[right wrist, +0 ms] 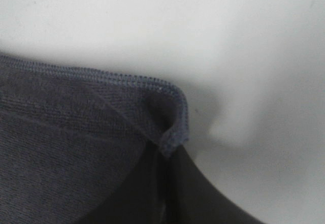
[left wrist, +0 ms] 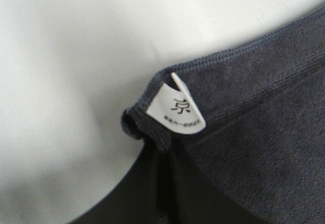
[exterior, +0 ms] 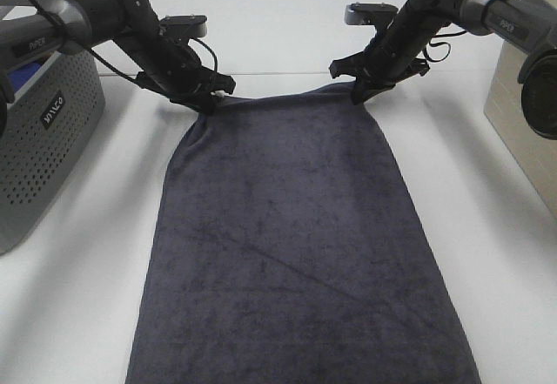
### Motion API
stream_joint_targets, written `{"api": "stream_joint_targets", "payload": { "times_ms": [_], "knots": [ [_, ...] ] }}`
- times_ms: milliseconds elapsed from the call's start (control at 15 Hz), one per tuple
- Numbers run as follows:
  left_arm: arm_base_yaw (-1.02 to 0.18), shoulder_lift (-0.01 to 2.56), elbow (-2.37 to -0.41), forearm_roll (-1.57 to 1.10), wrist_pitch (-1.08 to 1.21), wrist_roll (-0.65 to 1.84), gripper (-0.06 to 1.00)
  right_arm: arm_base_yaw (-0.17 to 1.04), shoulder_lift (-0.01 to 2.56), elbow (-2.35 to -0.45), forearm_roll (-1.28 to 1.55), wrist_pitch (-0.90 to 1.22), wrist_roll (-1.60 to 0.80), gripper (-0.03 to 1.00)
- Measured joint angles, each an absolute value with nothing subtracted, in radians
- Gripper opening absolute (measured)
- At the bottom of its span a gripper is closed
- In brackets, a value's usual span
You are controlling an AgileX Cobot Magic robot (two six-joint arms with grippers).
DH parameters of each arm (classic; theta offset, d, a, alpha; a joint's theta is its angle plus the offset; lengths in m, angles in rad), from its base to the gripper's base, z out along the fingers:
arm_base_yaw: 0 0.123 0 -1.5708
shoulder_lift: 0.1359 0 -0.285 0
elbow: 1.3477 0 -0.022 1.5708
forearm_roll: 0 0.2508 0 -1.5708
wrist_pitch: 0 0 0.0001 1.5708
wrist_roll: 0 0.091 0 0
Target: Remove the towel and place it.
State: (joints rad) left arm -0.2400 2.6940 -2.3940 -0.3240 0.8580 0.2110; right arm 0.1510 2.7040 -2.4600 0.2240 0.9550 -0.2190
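Observation:
The dark charcoal-grey towel (exterior: 296, 245) lies spread flat down the white table, reaching from the far middle to the near edge of the exterior high view. My left gripper (exterior: 211, 103) is shut on its far left corner, where the small white tag (left wrist: 176, 108) shows in the left wrist view. My right gripper (exterior: 359, 94) is shut on the far right corner (right wrist: 170, 132). Both far corners are pinched and lifted slightly off the table. In the wrist views the fingers are dark shapes under the hem.
A grey perforated basket (exterior: 43, 131) stands at the left edge with blue cloth (exterior: 19, 75) inside. A beige box (exterior: 522, 114) stands at the right edge. White table (exterior: 487, 227) lies bare on both sides of the towel.

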Motion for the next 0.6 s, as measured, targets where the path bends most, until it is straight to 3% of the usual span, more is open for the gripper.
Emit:
{"api": "stream_joint_targets", "payload": {
  "times_ms": [600],
  "knots": [
    [-0.24, 2.694, -2.396, -0.321, 0.507, 0.271, 0.01, 0.152, 2.698, -2.46, 0.189, 0.741, -0.22, 0.01]
  ]
}}
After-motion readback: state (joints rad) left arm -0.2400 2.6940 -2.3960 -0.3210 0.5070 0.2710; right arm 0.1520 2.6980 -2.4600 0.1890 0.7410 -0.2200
